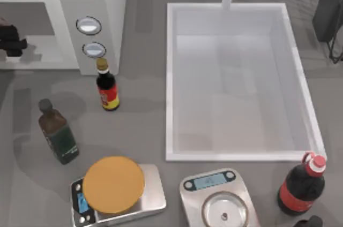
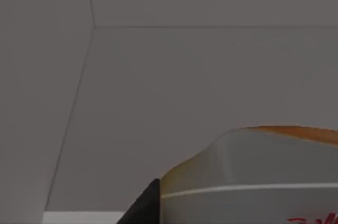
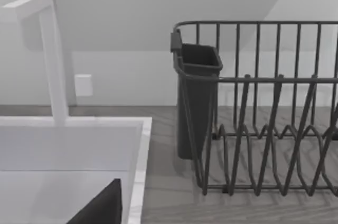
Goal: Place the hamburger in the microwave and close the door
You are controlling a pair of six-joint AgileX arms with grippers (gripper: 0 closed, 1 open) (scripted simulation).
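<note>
The microwave point(image 1: 110, 7) stands at the table's back left, its cavity open toward the front and its two dials point(image 1: 89, 25) on the grey panel. The door is out of view. My left gripper point(image 1: 10, 40) reaches into the cavity from the left. In the left wrist view the grey inner walls surround the hamburger point(image 2: 264, 168), an orange-edged bun in a pale wrapper. It lies right against a dark finger point(image 2: 145, 205), and the gripper is shut on it. My right gripper point(image 3: 100, 209) is parked beside the sink.
A white sink point(image 1: 170, 77) fills the middle. A sauce bottle point(image 1: 107, 89) and a green bottle point(image 1: 58, 133) stand before the microwave. At the front are a scale with an orange disc point(image 1: 113, 184), a second scale point(image 1: 214, 195) and a cola bottle point(image 1: 301, 187). A dish rack point(image 3: 264, 113) sits back right.
</note>
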